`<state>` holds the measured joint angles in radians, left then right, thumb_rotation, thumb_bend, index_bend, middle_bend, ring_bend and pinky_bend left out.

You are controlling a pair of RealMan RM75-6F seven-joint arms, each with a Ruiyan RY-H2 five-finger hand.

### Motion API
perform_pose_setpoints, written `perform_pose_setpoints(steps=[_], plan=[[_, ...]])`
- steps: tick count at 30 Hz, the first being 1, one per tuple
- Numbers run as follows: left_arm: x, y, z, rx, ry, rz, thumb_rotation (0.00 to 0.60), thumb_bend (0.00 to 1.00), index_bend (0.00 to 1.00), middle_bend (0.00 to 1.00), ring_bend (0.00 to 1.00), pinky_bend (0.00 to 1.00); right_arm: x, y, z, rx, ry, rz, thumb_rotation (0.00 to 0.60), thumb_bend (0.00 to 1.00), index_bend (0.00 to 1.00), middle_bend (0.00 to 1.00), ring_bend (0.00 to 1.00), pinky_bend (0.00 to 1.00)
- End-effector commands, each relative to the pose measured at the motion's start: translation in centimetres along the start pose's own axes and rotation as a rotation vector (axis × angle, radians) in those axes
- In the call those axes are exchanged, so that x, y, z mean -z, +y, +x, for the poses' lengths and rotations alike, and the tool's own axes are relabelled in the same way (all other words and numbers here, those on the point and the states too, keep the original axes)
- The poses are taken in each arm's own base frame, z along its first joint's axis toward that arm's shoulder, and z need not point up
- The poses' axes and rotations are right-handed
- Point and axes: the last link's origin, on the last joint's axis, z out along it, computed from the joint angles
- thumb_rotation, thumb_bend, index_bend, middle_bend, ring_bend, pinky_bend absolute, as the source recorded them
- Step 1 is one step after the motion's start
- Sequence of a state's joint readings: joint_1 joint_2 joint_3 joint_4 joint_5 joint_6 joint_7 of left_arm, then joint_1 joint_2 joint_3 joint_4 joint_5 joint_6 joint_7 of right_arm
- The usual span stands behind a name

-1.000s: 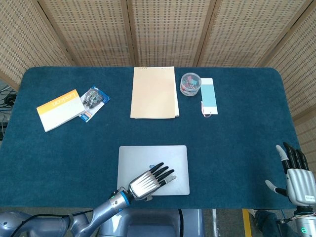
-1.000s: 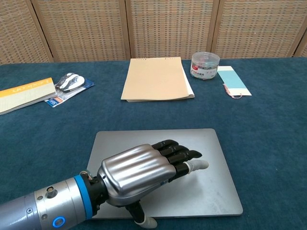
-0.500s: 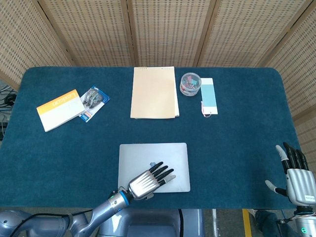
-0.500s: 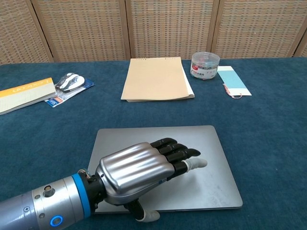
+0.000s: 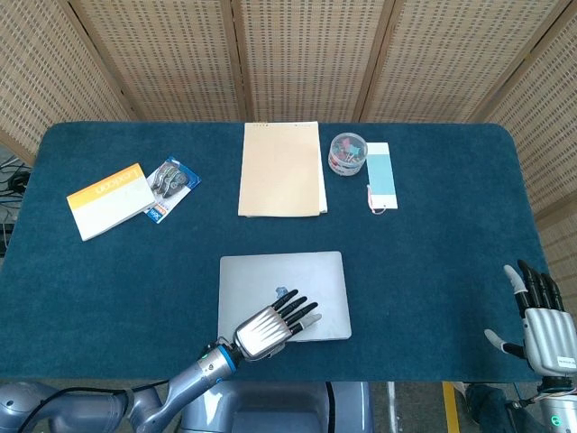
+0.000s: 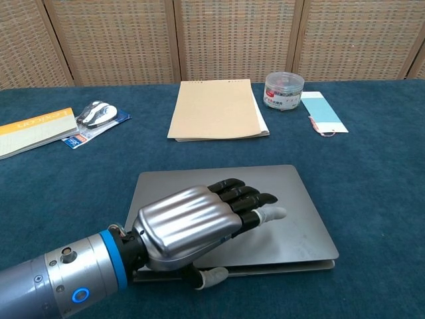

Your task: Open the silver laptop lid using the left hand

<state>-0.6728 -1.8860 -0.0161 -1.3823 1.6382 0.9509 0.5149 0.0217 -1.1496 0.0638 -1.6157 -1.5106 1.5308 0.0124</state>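
The silver laptop (image 5: 297, 275) lies near the table's front edge, and its lid (image 6: 265, 186) is raised a crack, with a thin gap showing along the front in the chest view. My left hand (image 5: 270, 327) grips the lid's front left part: the fingers (image 6: 242, 199) lie flat on top and the thumb (image 6: 211, 274) is tucked under the front edge. My right hand (image 5: 541, 325) hangs off the table's right front corner, fingers spread, holding nothing.
Behind the laptop lie a tan notepad (image 5: 281, 169), a clear jar of clips (image 5: 347, 152) and a light blue card (image 5: 380, 171). At the far left are an orange-and-white booklet (image 5: 110, 199) and a packaged item (image 5: 169, 183).
The lid's front edge has come up slightly, and a gap now shows beneath it. My left thumb has slipped under the edge. The right hand has not moved.
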Motion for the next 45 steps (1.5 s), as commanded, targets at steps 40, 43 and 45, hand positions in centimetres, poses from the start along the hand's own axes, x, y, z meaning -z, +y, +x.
perform_pose_setpoints(steps=[40, 43, 45], plan=[[-6.2, -7.7, 3.1, -0.173, 0.195, 0.382, 0.6, 0.48, 0.0, 0.0, 0.0, 0.0, -1.3, -1.8, -2.3, 0.072, -0.084, 0.148, 0.6, 0.0, 0.06, 0.0, 0.0, 0.0], [-6.6, -8.0, 3.4, -0.159, 0.197, 0.379, 0.6, 0.48, 0.0, 0.0, 0.0, 0.0, -2.3, -2.6, -2.8, 0.044, -0.13, 0.225, 0.6, 0.0, 0.1, 0.0, 0.0, 0.0], [-6.8, -8.2, 3.5, -0.161, 0.197, 0.377, 0.6, 0.48, 0.0, 0.0, 0.0, 0.0, -3.0, -3.2, -3.1, 0.029, -0.168, 0.28, 0.6, 0.04, 0.12, 0.0, 0.0, 0.02]])
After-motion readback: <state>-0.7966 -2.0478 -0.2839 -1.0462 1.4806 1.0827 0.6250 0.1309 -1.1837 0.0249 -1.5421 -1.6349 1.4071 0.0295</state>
